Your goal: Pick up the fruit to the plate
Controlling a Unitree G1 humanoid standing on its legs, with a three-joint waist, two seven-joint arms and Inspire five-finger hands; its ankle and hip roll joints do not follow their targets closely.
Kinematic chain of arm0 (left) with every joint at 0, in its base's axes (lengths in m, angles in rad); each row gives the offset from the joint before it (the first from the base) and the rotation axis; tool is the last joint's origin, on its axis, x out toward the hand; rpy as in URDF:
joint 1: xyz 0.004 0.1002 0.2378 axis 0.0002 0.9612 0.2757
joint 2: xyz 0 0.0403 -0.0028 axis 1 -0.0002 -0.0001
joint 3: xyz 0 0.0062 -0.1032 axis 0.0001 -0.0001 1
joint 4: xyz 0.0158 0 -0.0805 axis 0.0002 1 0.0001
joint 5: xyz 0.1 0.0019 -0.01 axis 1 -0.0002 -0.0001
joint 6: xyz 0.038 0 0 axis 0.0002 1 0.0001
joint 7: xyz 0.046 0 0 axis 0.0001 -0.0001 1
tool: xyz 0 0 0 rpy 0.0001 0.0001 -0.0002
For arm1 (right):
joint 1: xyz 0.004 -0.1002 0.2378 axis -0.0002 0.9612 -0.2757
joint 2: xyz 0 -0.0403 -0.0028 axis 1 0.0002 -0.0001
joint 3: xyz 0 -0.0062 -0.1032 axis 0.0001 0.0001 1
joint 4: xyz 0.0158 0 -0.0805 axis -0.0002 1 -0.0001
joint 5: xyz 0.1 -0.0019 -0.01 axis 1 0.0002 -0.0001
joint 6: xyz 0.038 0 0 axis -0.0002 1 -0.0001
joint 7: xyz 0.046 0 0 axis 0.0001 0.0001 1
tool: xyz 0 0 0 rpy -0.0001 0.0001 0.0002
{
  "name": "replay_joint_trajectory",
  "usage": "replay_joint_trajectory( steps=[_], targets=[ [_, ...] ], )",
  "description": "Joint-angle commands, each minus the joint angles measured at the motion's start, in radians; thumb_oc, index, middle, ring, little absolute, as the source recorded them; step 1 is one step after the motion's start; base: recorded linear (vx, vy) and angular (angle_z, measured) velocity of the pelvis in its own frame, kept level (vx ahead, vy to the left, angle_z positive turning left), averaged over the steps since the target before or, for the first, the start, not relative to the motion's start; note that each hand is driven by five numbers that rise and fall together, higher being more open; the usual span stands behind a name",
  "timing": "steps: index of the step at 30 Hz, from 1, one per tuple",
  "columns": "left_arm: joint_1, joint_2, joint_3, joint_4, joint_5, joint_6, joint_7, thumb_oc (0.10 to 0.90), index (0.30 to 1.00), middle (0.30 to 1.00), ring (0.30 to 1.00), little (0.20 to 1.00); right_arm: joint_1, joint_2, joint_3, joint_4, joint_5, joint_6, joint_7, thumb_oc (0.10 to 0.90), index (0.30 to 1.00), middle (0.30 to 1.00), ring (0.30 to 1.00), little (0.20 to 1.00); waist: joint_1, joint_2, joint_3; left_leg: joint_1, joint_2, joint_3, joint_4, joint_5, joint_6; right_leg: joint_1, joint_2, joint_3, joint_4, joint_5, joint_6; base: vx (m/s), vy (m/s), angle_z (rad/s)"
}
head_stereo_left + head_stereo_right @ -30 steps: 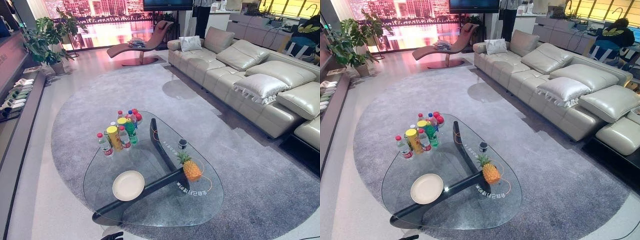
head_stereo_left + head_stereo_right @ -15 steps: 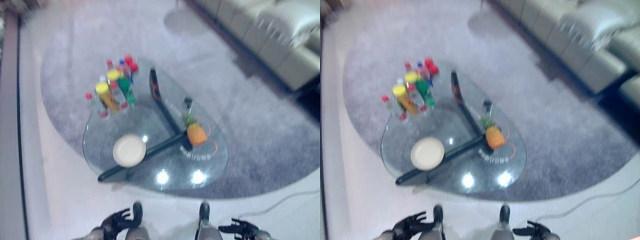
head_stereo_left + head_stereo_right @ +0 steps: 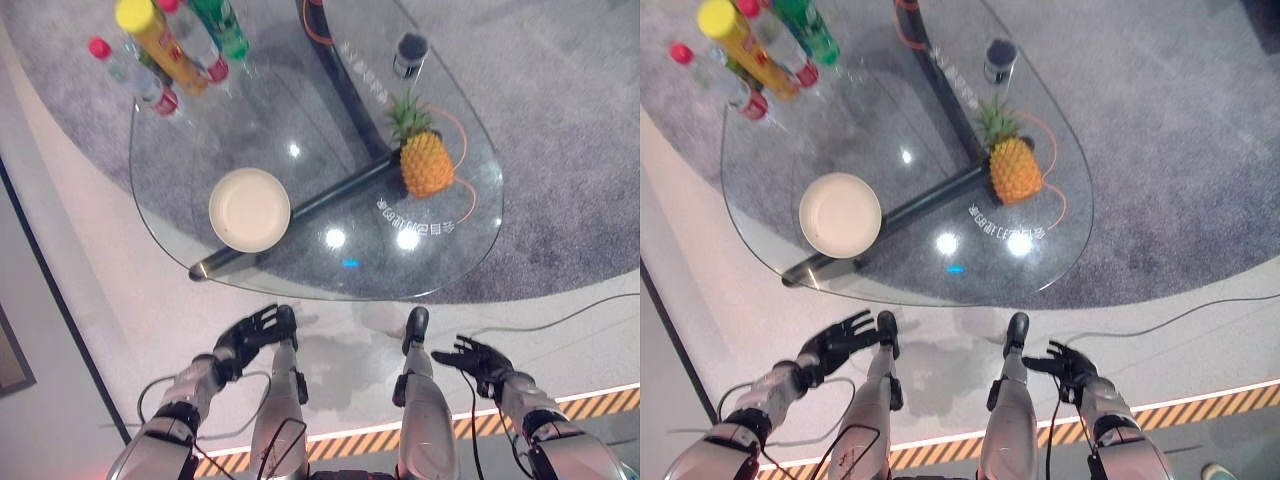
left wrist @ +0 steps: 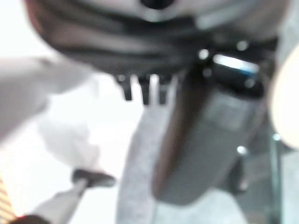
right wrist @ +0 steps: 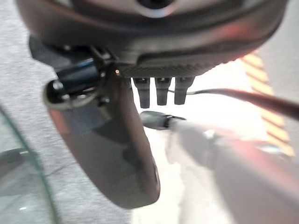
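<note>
On the glass tabletop (image 3: 470, 250), the pineapple (image 3: 426, 162) stands right of the plate (image 3: 249, 208). Left robot hand (image 3: 250, 337) and right robot hand (image 3: 480, 361) hang open, empty, near. Tall fruit could tip or roll off.

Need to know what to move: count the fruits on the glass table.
3: a pineapple stands on the glass table toward the robot's right, apart from the empty plate, and two red fruits are by the bottles, now out of view. Bottles cluster at the far left edge, partly cut off.
</note>
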Motion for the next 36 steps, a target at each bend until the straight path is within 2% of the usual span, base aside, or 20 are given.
replay_joint_trajectory(
  steps=[1,4,8,14,20,26,36],
  targets=[
    [0.02,0.056,0.037,0.04,-0.097,-0.057,0.12,0.8,0.9,0.9,0.9,0.9,0.027,-0.034,0.004,-0.026,0.065,-0.046,-0.009,0.8,0.9,0.9,0.9,0.9,0.012,-0.034,-0.001,-0.137,0.026,-0.088,0.18,-0.071,-0.001,-0.192,-0.069,0.055,0.24,-0.053,0.042,-0.04,-0.026,0.02],
    [0.021,0.056,0.075,0.046,-0.152,-0.078,0.181,0.8,0.9,0.9,0.9,0.9,0.023,-0.029,0.004,-0.04,0.073,-0.075,-0.018,0.8,0.9,0.9,0.9,0.9,0.01,-0.034,-0.001,-0.195,0.019,-0.109,0.235,-0.083,0.0,-0.246,-0.063,0.066,0.29,-0.069,0.037,-0.03,-0.036,0.06],
    [0.018,0.046,0.112,0.041,-0.194,-0.14,0.273,0.8,0.9,0.9,0.9,0.9,0.005,-0.021,0.0,-0.06,0.088,-0.11,-0.032,0.8,0.9,0.9,0.9,0.9,0.014,-0.034,-0.001,-0.253,0.012,-0.125,0.292,-0.099,0.007,-0.307,-0.066,0.069,0.346,-0.083,0.028,-0.01,-0.048,0.07],
    [0.002,0.05,0.137,0.026,-0.165,-0.189,0.392,0.8,0.9,0.9,0.9,0.9,-0.018,-0.023,-0.001,-0.088,0.114,-0.145,-0.05,0.8,0.9,0.9,0.9,0.9,0.015,-0.036,-0.001,-0.323,0.007,-0.141,0.361,-0.121,0.016,-0.376,-0.064,0.071,0.41,-0.101,0.014,0.0,-0.023,0.0],
    [0.01,0.042,0.13,0.016,-0.149,-0.203,0.4,0.8,0.9,0.9,0.9,0.9,-0.023,-0.03,-0.004,-0.101,0.119,-0.157,-0.056,0.8,0.9,0.9,0.9,0.9,0.018,-0.03,-0.001,-0.364,-0.002,-0.15,0.41,-0.144,0.025,-0.417,-0.067,0.072,0.455,-0.118,0.005,0.01,-0.012,-0.02],
    [0.016,0.048,0.124,0.01,-0.149,-0.204,0.394,0.8,0.9,0.9,0.9,0.9,-0.015,-0.035,-0.002,-0.094,0.095,-0.145,-0.077,0.8,0.9,0.9,0.9,0.9,0.018,-0.027,-0.001,-0.38,-0.002,-0.149,0.414,-0.143,0.026,-0.431,-0.068,0.064,0.462,-0.121,0.001,0.0,0.0,0.0],
    [0.027,0.047,0.099,-0.005,-0.121,-0.201,0.395,0.8,0.9,0.9,0.9,0.9,-0.009,-0.071,-0.029,-0.135,0.141,-0.226,-0.147,0.8,0.9,0.9,0.9,0.9,0.018,-0.026,-0.001,-0.397,-0.003,-0.15,0.419,-0.14,0.031,-0.447,-0.067,0.059,0.473,-0.119,-0.002,0.0,-0.001,0.0]
  ],
)
